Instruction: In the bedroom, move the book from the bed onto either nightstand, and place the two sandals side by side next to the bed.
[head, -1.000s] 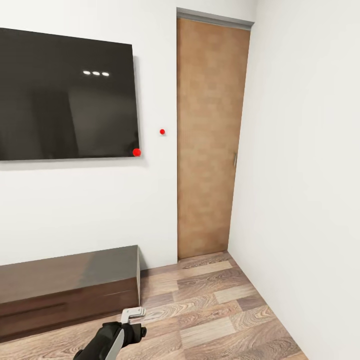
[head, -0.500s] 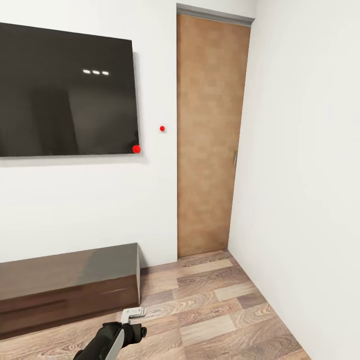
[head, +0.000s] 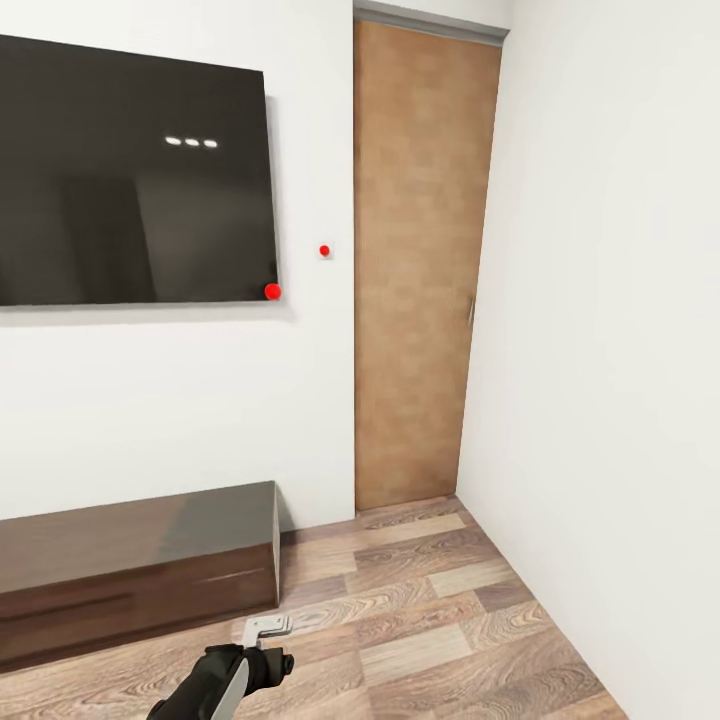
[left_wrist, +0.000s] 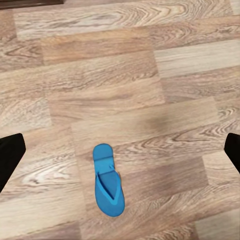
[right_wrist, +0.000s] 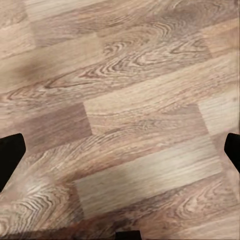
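**Sandal found, nothing yet in hand**

The left pincer hangs wide open and empty over the wood floor, one blue sandal lying flat below it. The right pincer is likewise spread, holding nothing. Probably the task is barely begun. In the head view the left arm reaches low, near the TV bench and door.

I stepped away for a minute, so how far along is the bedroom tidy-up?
Nothing looks done. One blue sandal lies alone on the wood floor below the open left hand, ungrasped. The right hand is open and empty. Book, bed and second sandal are still ahead.
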